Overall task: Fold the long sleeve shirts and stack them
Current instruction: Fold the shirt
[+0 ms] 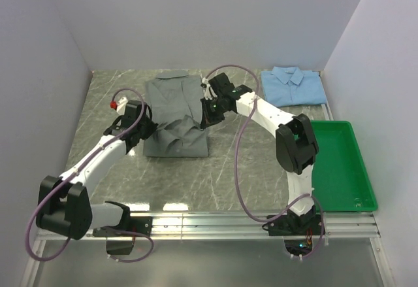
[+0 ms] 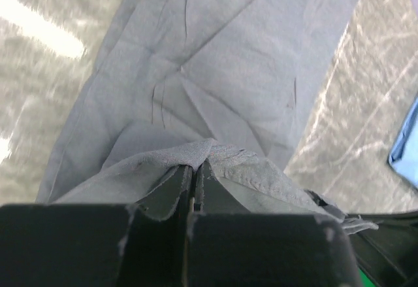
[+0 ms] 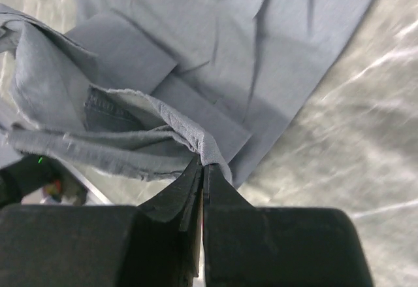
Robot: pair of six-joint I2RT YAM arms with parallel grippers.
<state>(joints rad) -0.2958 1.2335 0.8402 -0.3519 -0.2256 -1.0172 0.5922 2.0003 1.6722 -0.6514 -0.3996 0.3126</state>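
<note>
A grey long sleeve shirt lies on the table's middle back, collar toward the far wall. My left gripper is at its left edge, shut on a raised fold of the grey cloth. My right gripper is at the shirt's right edge, shut on a lifted hem of the same shirt. The light blue shirt lies folded at the back right, apart from both grippers; a corner of that blue shirt shows in the left wrist view.
A green plastic tray stands on the right side of the table. White walls close in the left, back and right. The marbled table top runs to a metal rail at the near edge.
</note>
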